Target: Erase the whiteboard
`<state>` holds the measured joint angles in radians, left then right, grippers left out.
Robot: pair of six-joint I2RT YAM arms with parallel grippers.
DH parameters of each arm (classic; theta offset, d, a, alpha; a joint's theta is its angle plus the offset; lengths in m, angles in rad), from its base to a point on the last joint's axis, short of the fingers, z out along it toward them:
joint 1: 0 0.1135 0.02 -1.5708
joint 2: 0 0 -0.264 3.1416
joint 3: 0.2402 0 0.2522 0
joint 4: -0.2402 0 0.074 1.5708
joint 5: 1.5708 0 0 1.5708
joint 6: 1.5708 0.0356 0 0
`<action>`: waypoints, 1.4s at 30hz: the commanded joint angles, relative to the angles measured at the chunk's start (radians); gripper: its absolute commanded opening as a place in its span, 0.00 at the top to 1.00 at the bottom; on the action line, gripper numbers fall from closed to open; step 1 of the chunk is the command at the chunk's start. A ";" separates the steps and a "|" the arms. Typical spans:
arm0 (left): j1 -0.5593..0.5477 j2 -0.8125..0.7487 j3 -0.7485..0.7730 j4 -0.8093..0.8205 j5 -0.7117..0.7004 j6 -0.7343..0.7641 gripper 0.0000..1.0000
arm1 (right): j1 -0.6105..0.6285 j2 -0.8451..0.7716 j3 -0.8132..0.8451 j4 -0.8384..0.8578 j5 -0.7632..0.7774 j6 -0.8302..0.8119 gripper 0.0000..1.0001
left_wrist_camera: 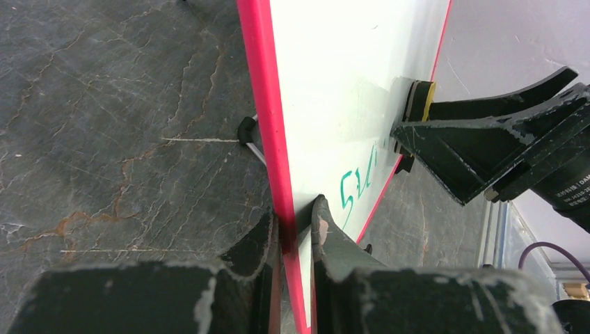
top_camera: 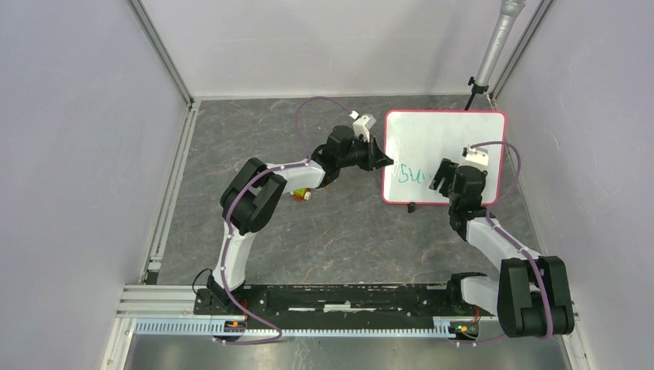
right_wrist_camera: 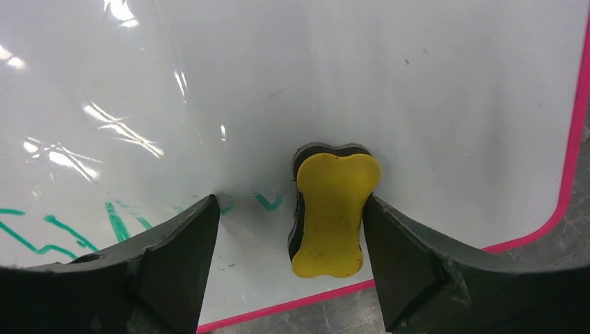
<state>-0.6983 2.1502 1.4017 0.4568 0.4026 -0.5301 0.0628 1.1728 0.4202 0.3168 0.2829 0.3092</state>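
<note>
the right claw [right_wrist_camera: 289,203] is spread wide over the lower part of the whiteboard [right_wrist_camera: 362,76]. the yellow bone-shaped eraser [right_wrist_camera: 332,216] lies flat on the board face between its fingers. one finger touches the eraser's right side and the other stands well apart, so nothing is pinched. the eraser's long axis runs along the fingers, pointing at the board's lower edge. the green marks [right_wrist_camera: 62,233] lie to the left of the claw in the wrist view, in a row along that lower edge, with the closest stroke just beside the eraser. so the wipe, as i judge it, must go sideways, across the eraser's long axis, toward the board's left side. farther that way the left claw [left_wrist_camera: 296,221] is pressed together on the pink frame [left_wrist_camera: 259,83], and the board stands propped on the tabletop [left_wrist_camera: 104,132].
</note>
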 commanded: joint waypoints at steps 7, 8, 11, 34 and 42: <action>0.001 0.063 -0.005 -0.155 -0.161 0.190 0.98 | -0.152 -0.041 -0.041 -0.071 -0.203 0.010 0.22; 0.000 0.063 -0.003 -0.156 -0.162 0.190 0.98 | -0.158 -0.045 -0.039 -0.074 -0.210 0.008 0.23; 0.000 0.065 -0.002 -0.159 -0.160 0.190 0.98 | -0.170 -0.068 -0.039 -0.058 -0.229 0.003 0.26; 0.000 0.070 0.008 -0.170 -0.155 0.193 0.98 | -0.202 -0.069 0.030 -0.094 -0.226 -0.013 0.42; 0.000 0.072 0.011 -0.175 -0.153 0.194 0.98 | -0.210 -0.063 0.033 -0.090 -0.224 -0.015 0.46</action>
<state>-0.6979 2.1506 1.4151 0.4328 0.4129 -0.5182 -0.1379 1.1198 0.4129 0.2070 0.0605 0.3080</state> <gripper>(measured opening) 0.184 0.557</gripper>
